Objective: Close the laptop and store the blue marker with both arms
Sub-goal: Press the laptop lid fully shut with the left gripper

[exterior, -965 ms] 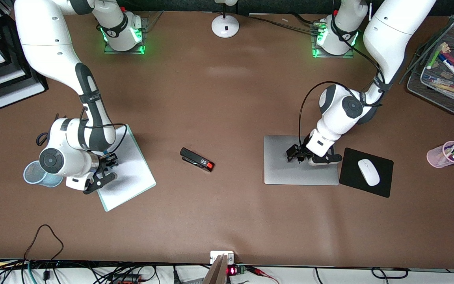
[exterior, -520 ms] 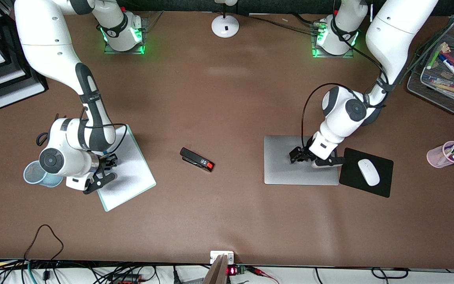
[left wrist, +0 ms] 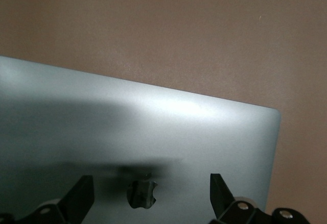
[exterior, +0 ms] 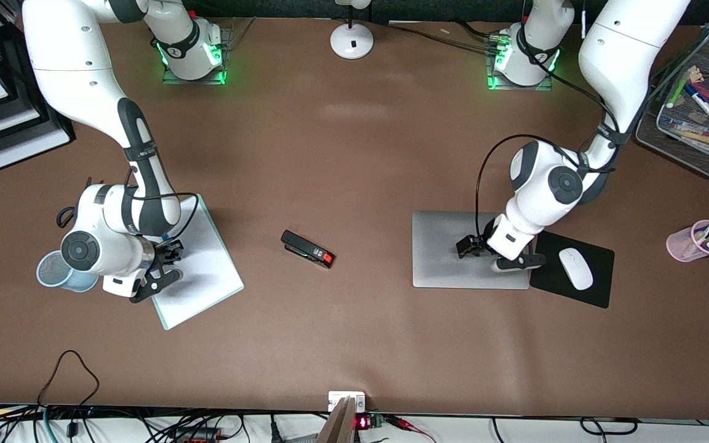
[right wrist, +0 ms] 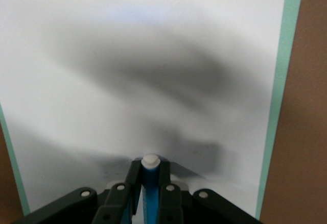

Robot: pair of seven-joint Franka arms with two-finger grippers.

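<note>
The laptop (exterior: 447, 252) lies closed on the table, its silver lid (left wrist: 153, 127) and dark apple logo (left wrist: 140, 194) facing up. My left gripper (exterior: 493, 254) hangs just above the lid near the mouse pad side, open, its fingers (left wrist: 214, 183) spread either side of the logo with nothing between them. My right gripper (exterior: 167, 266) is low over a white board with a green rim (exterior: 207, 277), shut on the blue marker (right wrist: 149, 196). The marker's white end (right wrist: 150, 159) pokes out past the fingertips. In the front view the marker is hidden by the hand.
A black stapler (exterior: 308, 249) lies mid-table. A black mouse pad (exterior: 600, 292) with a white mouse (exterior: 575, 268) touches the laptop. A blue mesh cup (exterior: 50, 271) stands beside the right wrist. A pink pen cup (exterior: 696, 241), wire marker tray (exterior: 680, 132) and lamp base (exterior: 351, 40) sit at the edges.
My left gripper has slid across the laptop lid toward the mouse pad and a little nearer to the front camera. The right arm has stayed where it was.
</note>
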